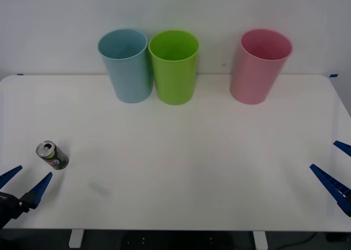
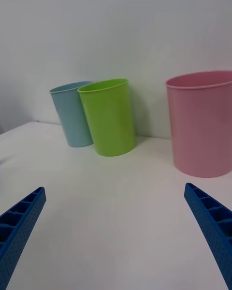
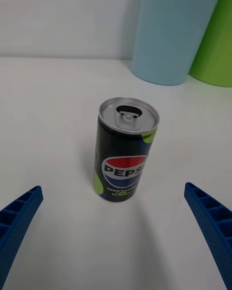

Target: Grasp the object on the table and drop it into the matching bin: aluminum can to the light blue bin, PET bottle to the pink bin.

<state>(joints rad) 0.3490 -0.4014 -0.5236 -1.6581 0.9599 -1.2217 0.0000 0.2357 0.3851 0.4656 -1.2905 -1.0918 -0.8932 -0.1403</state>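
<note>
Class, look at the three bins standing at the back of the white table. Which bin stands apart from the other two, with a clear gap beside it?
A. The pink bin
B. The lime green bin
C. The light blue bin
A. In the front view the pink bin stands alone toward the robot's right, while the light blue bin and the lime green bin stand side by side.

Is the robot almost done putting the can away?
Not yet. Nothing looks done: the can stands on the table, ungrasped. In hand: the open left gripper sits just short of it. Left: grip the can, carry it to the light blue bin and drop it in. The open right gripper waits at the table's right edge.
</note>
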